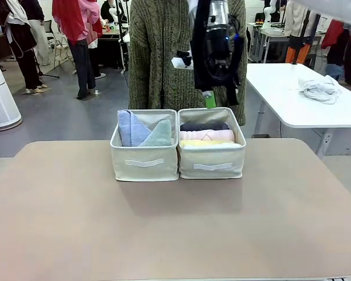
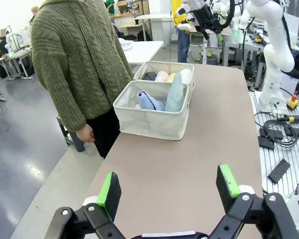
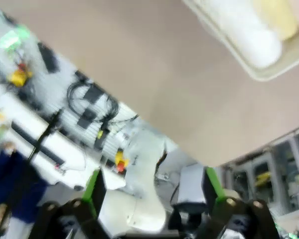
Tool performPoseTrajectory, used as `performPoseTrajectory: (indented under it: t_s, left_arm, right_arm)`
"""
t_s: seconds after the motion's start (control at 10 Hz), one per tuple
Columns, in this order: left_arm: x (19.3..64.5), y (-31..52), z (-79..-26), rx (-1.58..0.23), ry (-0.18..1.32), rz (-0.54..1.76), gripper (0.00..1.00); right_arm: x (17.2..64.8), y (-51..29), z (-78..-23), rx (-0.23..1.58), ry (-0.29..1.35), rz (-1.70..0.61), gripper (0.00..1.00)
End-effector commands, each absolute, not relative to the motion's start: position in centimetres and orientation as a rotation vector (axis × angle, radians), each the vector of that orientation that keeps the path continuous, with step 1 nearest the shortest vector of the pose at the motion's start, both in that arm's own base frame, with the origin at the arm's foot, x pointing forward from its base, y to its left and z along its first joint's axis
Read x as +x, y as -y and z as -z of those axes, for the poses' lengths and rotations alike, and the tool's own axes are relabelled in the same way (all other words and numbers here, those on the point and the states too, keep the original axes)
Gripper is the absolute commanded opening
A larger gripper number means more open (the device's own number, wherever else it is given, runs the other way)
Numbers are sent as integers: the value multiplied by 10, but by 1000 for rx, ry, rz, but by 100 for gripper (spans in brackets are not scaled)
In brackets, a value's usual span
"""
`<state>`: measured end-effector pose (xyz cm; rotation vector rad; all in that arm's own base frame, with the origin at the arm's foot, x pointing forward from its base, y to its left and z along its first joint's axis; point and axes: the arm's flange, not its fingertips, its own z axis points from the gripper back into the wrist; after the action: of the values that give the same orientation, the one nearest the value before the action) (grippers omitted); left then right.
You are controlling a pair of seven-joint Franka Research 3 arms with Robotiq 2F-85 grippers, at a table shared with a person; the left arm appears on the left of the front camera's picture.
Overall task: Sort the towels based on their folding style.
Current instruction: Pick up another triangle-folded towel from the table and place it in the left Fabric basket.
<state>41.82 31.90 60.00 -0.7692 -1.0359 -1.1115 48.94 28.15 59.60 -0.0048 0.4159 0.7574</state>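
Towels look sorted by fold; I judge the job at its end.

From my seat, the two cone-folded towels, periwinkle (image 1: 129, 127) and pale teal (image 1: 159, 135), stand in the left bin (image 1: 144, 162), while the rolled ones, dark grey (image 1: 203, 126), pink (image 1: 207, 135) and yellow (image 1: 206, 143), lie stacked in the right bin (image 1: 212, 167); a white roll (image 2: 186, 75) sits at that bin's end. All soft terry in beige fabric boxes on the bench (image 1: 164, 228). My right pincer (image 1: 210, 100) hangs above the right bin, jaws wide, holding nothing; my left pincer (image 2: 168, 191) hovers wide over bare bench. Next I'd only withdraw.
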Motion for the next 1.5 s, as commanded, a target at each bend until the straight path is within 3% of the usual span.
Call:
performPoseTrajectory:
  t_s: [0.0,0.4,0.7,0.8,1.4]
  left_arm:
    - [415,-317,-601,-761,1022,1111,100]
    - [415,-317,-601,-761,1022,1111,100]
    - [415,-317,-601,-761,1022,1111,100]
    - [415,-317,-601,-761,1022,1111,100]
    - [415,-317,-601,-761,1022,1111,100]
  right_arm:
    - [415,-217,-557,-64,-45,-798,100]
    - [433,-158,-557,-43,223,-782,100]
    - [461,-154,-557,40,301,-832,100]
    - [446,-145,-562,-56,250,-769,100]
    - [449,-145,-561,-36,261,-788,100]
